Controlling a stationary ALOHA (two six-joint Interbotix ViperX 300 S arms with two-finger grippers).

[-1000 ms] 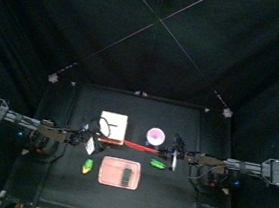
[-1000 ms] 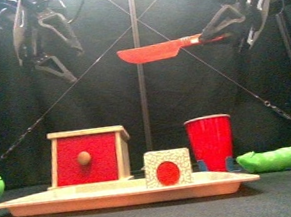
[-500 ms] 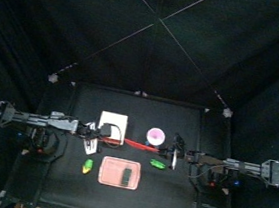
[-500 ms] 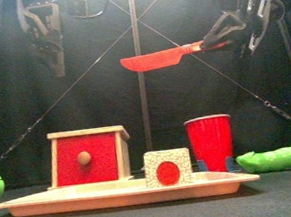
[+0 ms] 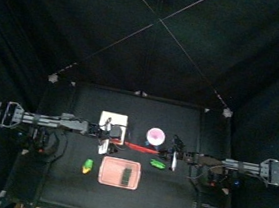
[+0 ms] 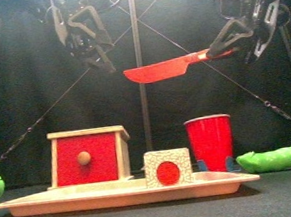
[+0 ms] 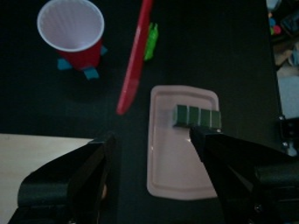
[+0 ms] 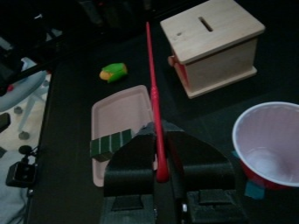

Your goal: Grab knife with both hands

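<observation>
Already the knife (image 6: 168,68) hangs in the air, its handle clamped in the right claw (image 6: 221,45).
It seems light, stiff and smooth; the left claw (image 6: 96,48), spread wide, should take the free blade end.

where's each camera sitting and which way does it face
Top view: high overhead, looking down at a slant on the table; both arms reach in from the sides.
Front view: at table height, looking level; left gripper open, right gripper holding the knife up.
Left wrist view: looks down between its open jaws at the pink tray.
Right wrist view: looks along the knife in its jaws.
All four views share the knife.
</observation>
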